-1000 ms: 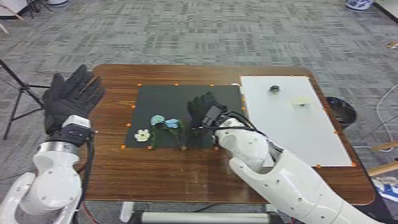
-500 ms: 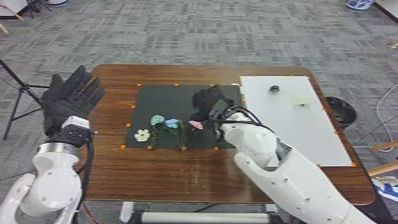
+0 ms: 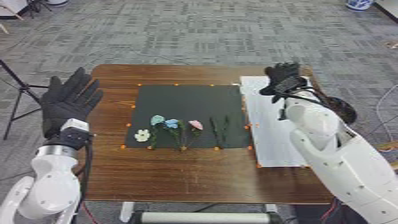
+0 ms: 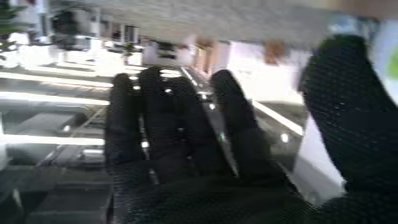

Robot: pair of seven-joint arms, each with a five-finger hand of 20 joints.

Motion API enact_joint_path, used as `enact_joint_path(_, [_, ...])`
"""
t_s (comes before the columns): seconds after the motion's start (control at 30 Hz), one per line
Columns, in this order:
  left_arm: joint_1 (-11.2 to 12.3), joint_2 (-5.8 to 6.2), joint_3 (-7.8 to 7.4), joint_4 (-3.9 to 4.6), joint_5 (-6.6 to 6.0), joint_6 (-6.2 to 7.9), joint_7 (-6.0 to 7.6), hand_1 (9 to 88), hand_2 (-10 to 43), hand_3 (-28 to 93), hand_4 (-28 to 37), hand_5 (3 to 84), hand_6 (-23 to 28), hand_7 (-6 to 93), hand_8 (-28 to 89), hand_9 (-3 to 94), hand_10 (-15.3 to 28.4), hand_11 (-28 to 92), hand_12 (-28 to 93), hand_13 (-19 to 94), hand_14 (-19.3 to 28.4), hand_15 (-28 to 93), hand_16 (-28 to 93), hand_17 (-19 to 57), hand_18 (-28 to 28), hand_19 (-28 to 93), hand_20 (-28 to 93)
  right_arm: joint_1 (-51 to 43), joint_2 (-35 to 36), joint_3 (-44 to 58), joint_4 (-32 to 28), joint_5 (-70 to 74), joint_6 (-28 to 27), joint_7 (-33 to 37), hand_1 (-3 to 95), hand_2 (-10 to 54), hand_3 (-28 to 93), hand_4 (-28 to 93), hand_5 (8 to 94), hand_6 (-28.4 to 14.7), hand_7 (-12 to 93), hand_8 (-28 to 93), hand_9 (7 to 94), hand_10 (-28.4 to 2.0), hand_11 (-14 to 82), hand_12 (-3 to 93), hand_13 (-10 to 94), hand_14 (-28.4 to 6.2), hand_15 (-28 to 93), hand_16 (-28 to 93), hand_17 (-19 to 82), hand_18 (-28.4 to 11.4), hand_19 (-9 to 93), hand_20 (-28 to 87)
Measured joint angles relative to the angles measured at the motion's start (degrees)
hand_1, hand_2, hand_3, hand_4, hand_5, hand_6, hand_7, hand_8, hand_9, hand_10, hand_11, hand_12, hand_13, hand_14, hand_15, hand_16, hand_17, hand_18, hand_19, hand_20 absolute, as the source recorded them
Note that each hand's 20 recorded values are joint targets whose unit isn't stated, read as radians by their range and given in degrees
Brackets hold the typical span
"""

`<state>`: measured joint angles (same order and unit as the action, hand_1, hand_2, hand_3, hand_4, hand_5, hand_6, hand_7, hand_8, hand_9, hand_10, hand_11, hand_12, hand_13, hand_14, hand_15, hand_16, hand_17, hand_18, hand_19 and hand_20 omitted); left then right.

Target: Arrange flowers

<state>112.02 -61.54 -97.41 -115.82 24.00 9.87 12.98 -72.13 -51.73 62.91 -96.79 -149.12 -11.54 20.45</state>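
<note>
Right hand (image 3: pixel 283 75) over the white board (image 3: pixel 271 135)'s far end, fingers (image 4: pixel 233 97) straight, thumb apart, no grip on anything. Its arm (image 3: pixel 315 125) blocks part of the board and the bin (image 3: pixel 345 111) behind. Flowers (image 3: pixel 171 123), white, blue and pink, plus stems (image 3: pixel 214 134), on the black mat (image 3: pixel 191 100). Left hand (image 3: pixel 67 105) open beside the table (image 3: pixel 178 182), near the tripod (image 3: pixel 18 102).

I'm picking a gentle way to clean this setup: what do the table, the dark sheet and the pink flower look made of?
The table looks like wood or wood laminate: brown, streaky grain, slight sheen. The dark sheet seems matte card or felt, being flat and dull. The pink flower may be fabric or paper; its look leaves that open.
</note>
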Motion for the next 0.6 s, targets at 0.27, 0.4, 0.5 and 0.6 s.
enact_joint_path(0.27, [0.7,0.11,-0.19,-0.67,-0.63,1.78,0.46,23.8,16.2,67,-28.3,42.9,9.1,8.6,-8,31.9,13.9,18,8,23,15.4,20,-3,-8.7,15.2,37,9,-2.6,5.7,5.9,0.2,3.4,-13.2,1.2,29.9,-9.5,78,-28,35.0,-7.3,7,-8,29.6,-16.1,3.6,14.5,23,-18.6,29,16,12,-21.6,58,19])
enact_joint_path(0.4, [0.8,0.17,-0.14,-0.92,-1.51,3.32,1.12,23.4,16.2,68,-28.3,44.0,9.2,9.2,-8,32.8,13.9,18,8,24,15.4,21,-3,-8.7,15.2,38,9,-2.2,5.7,5.7,2.0,3.4,-14.4,1.1,32.7,-9.5,79,-28,35.5,-6.3,9,-8,30.6,-14.3,5.5,13.0,24,-17.5,29,16,12,-21.1,59,20])
enact_joint_path(0.5, [0.8,0.31,0.08,-0.98,-2.29,3.71,1.64,23.4,16.2,68,-28.3,44.1,9.2,9.4,-8,33.1,14.0,18,7,24,15.7,22,-4,-8.7,15.3,38,8,-1.4,5.6,4.5,3.8,3.1,-13.9,1.2,34.8,-9.5,80,-28,35.7,-5.6,10,-9,31.4,-13.3,6.7,12.1,25,-16.5,31,16,13,-20.1,60,20])
enact_joint_path(0.6, [0.8,0.45,0.35,-0.99,-2.57,3.75,1.8,23.3,16.3,68,-28.3,44.1,9.2,9.4,-8,33.6,14.0,18,7,24,15.8,22,-4,-8.7,15.3,38,8,-0.4,5.4,3.5,5.6,3.1,-13.7,1.1,35.8,-9.5,81,-28,35.6,-5.3,12,-10,34.0,-11.9,9.4,11.0,28,-14.4,32,15,15,-19.3,61,20])
